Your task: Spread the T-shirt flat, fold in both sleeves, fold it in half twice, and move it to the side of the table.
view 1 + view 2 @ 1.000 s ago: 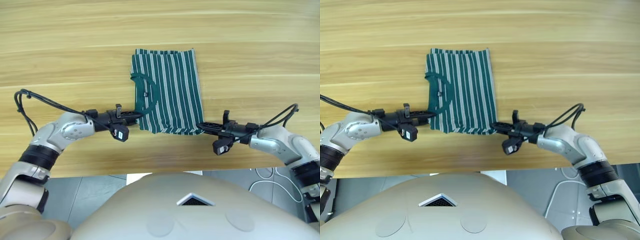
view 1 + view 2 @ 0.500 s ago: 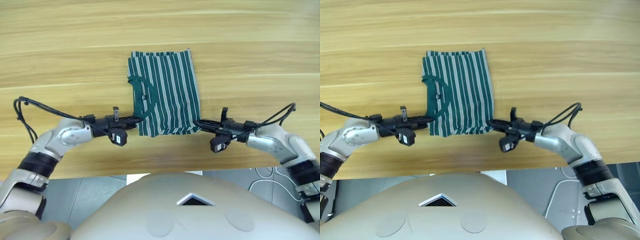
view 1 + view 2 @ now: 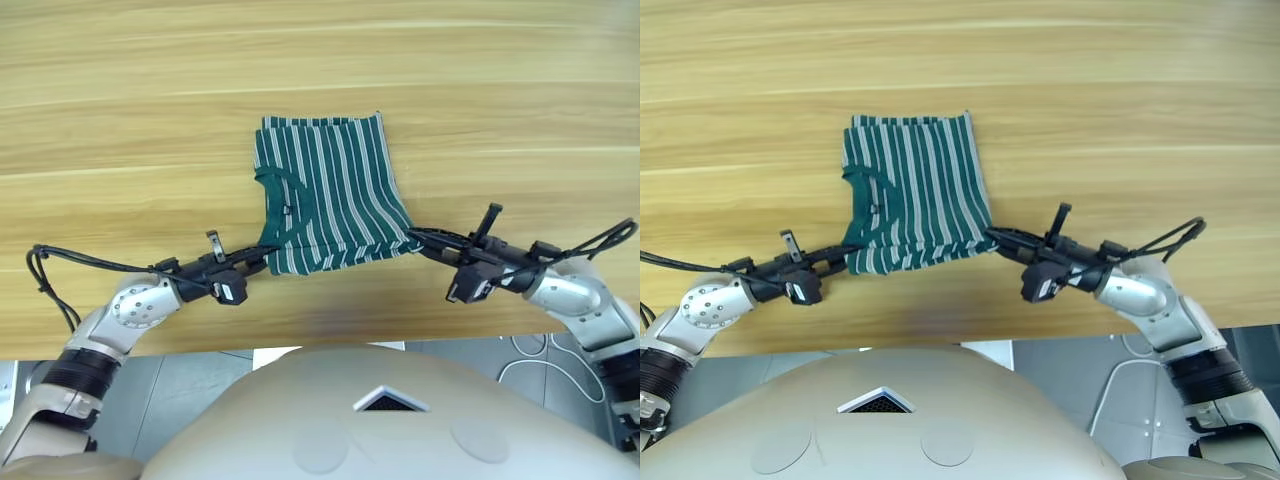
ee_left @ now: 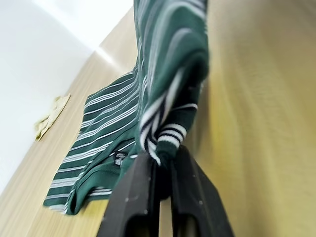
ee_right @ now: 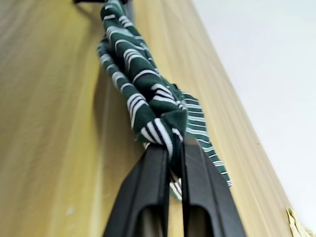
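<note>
Left hand: we see our left hand (image 3: pixel 262 257) closed on the T-shirt's near-left corner, its fingers pinching a bunch of striped cloth.
Right hand: our right hand (image 3: pixel 414 236) pinches the near-right corner in the same way, with cloth wadded between its fingers.
T-shirt: the folded green-and-white striped T-shirt (image 3: pixel 325 190) sits mid-surface. We hold it at its 7 o'clock and 4 o'clock corners. Its near edge is raised between our two hands, the far part lies on the wood, and the collar points toward 9 o'clock.
Surface: the light wooden surface (image 3: pixel 120 110) spreads all round the shirt, its front edge at 6 o'clock.
</note>
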